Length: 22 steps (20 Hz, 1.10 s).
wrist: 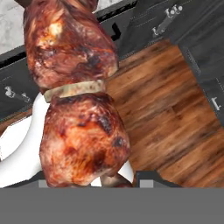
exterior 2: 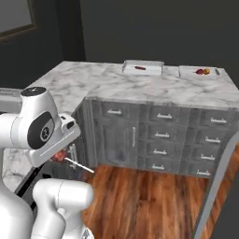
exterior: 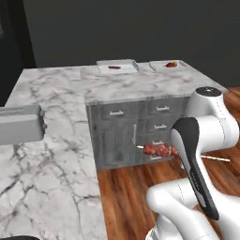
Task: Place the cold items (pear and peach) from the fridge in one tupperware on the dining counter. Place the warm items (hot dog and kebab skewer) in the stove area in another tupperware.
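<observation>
The kebab skewer, centre-right of the left base view above the wood floor, sits clamped in the gripper's part-open jaws, while at upper centre the tupperware with the hot dog awaits it, I judge.

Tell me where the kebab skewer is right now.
The kebab skewer is in the gripper, held above the wood floor in front of the grey cabinet drawers, beside the arm's elbow.

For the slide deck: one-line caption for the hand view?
Kebab skewer held in the gripper, close to the camera, above the wood floor.
</observation>
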### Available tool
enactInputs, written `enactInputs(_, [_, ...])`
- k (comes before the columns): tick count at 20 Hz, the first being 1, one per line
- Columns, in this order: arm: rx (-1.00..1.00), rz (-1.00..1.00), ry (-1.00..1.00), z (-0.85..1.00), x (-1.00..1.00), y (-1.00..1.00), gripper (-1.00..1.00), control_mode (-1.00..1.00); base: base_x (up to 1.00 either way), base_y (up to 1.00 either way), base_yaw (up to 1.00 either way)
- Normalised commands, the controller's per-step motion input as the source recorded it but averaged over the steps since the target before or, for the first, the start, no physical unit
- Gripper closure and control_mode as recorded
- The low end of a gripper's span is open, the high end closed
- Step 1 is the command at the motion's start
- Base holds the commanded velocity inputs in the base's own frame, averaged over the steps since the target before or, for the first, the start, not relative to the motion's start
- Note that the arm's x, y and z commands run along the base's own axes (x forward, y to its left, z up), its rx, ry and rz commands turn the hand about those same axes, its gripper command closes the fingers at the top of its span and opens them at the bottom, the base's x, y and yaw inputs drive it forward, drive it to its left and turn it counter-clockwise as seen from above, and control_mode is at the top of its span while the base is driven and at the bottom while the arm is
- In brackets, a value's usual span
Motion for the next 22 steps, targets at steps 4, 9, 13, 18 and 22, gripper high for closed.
enactInputs(4, [0.0, 0.0, 0.0, 0.0, 0.0, 0.0, 1.0, 1.0, 1.0, 0.0, -0.43])
enactInputs(9, [0.0, 0.0, 0.0, 0.0, 0.0, 0.0, 1.0, 1.0, 0.97, 0.01, -0.55])
enactInputs(13, [0.0, 0.0, 0.0, 0.0, 0.0, 0.0, 1.0, 1.0, 1.0, 0.0, -0.5])
enactInputs(18, [0.0, 0.0, 0.0, 0.0, 0.0, 0.0, 1.0, 1.0, 0.99, 0.0, -0.54])
enactInputs(22, [0.0, 0.0, 0.0, 0.0, 0.0, 0.0, 1.0, 1.0, 0.96, 0.0, -0.57])
